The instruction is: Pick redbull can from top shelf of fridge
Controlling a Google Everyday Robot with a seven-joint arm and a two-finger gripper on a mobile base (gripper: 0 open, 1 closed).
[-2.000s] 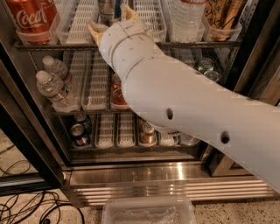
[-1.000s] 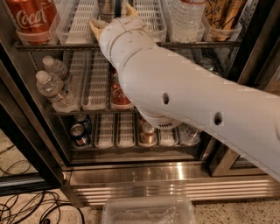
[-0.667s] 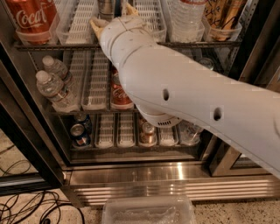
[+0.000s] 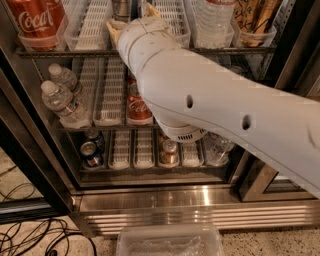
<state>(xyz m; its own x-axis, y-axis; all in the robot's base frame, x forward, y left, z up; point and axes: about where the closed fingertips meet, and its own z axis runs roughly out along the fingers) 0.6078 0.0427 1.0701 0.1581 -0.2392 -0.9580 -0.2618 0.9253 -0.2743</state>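
Slim, shiny silver redbull can point(image 4: 121, 7) stands upright on the white-trayed wire top shelf point(image 4: 90, 27) of the stainless-based fridge point(image 4: 200, 200). The tan-tipped pincer point(image 4: 131, 20) sits right at the can, just below and in front. Clenched or released? Released.

Down low, the speckled floor point(image 4: 265, 244) carries the fridge point(image 4: 190, 210) on its steel base. A clear plastic tub point(image 4: 170, 242) sits on the floor right in front of it, and black cables point(image 4: 35, 235) sprawl at the left. The gripper point(image 4: 131, 20) is up at the top shelf point(image 4: 225, 50).
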